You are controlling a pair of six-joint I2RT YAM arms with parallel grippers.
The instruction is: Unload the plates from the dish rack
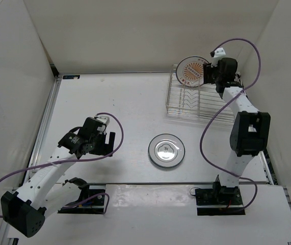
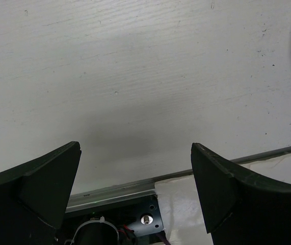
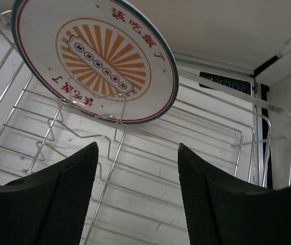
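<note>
The silver wire dish rack (image 1: 183, 109) stands at the back right of the table. One white plate with an orange sunburst centre (image 1: 192, 70) stands on edge at its far end, leaning on a zigzag divider; it also shows in the right wrist view (image 3: 97, 58). A second plate with a dark rim (image 1: 166, 150) lies flat on the table in front of the rack. My right gripper (image 3: 137, 153) is open and empty, above the rack floor (image 3: 150, 189) just short of the standing plate. My left gripper (image 2: 135, 153) is open and empty over bare table at the left.
White walls close in the table at the back, left and right. A metal rail (image 2: 267, 153) and white cloth run along the near edge. The right arm's purple cable (image 1: 209, 127) hangs beside the rack.
</note>
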